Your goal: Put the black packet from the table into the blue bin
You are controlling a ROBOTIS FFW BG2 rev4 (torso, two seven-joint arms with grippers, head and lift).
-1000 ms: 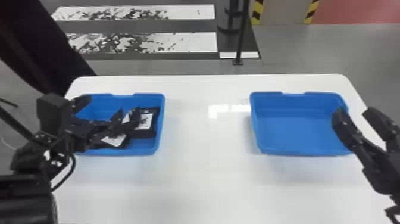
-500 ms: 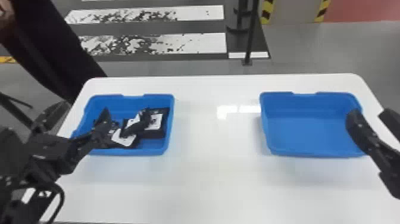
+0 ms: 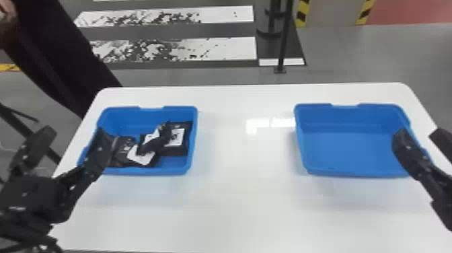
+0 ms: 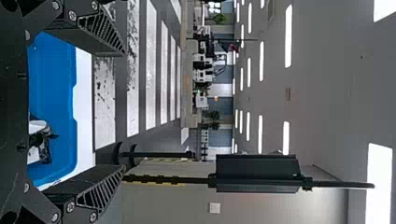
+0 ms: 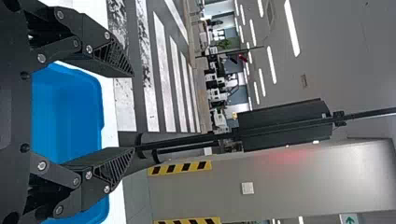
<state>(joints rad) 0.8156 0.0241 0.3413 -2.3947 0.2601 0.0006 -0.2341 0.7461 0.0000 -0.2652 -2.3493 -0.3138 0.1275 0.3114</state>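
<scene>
Left gripper point(image 3: 75, 130): fingers spread apart, at the left bin's outer side
Left blue bin point(image 3: 151, 116): on the white table point(image 3: 245, 202)
Black packets point(image 3: 122, 158): inside the left bin, white-labelled, bunched together
Right blue bin point(image 3: 349, 148): on the table
Right gripper point(image 3: 418, 133): fingers apart, at the right bin's right side

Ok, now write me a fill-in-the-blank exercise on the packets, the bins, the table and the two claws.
1. The black packets lie in the blue bin on the robot's ____ side.
2. The top of the table is ____ in colour.
3. Counting every blue bin on the table gives ____.
4. The left claw and the right claw are not shut; both are ____.

Missing words: left; white; two; open.
</scene>
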